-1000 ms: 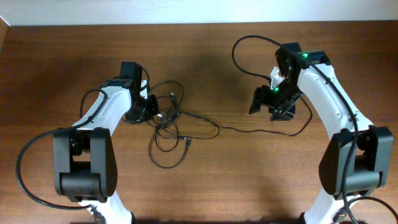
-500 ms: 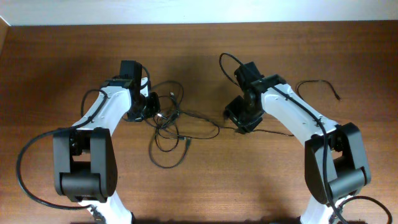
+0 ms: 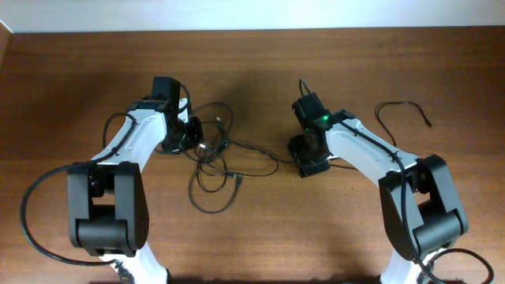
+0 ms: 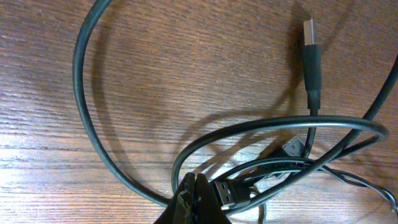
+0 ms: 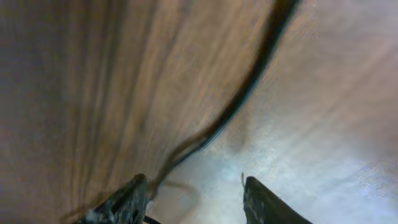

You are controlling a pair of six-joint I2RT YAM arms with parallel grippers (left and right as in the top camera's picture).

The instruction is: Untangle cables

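The cables (image 3: 215,155) lie as a tangle of thin black loops left of the table's middle. My left gripper (image 3: 188,136) sits at the tangle's left edge. In the left wrist view its jaws (image 4: 196,186) are shut, with a cable loop (image 4: 93,124) running in under the tips and a USB plug (image 4: 231,193) right beside them. One thin strand (image 3: 272,150) runs right from the tangle to my right gripper (image 3: 306,158). In the blurred right wrist view that gripper (image 5: 196,193) is open, low over the wood, the strand (image 5: 249,87) passing by its left finger.
The thin strand's far end lies loose at the back right. Another plug tip (image 4: 309,31) lies flat on the wood. The table's far edge (image 3: 252,30) meets a pale wall.
My right arm has swung from the right side to the middle and dropped onto the thin strand, leaving its far end loose at the back right. The left arm has not moved.
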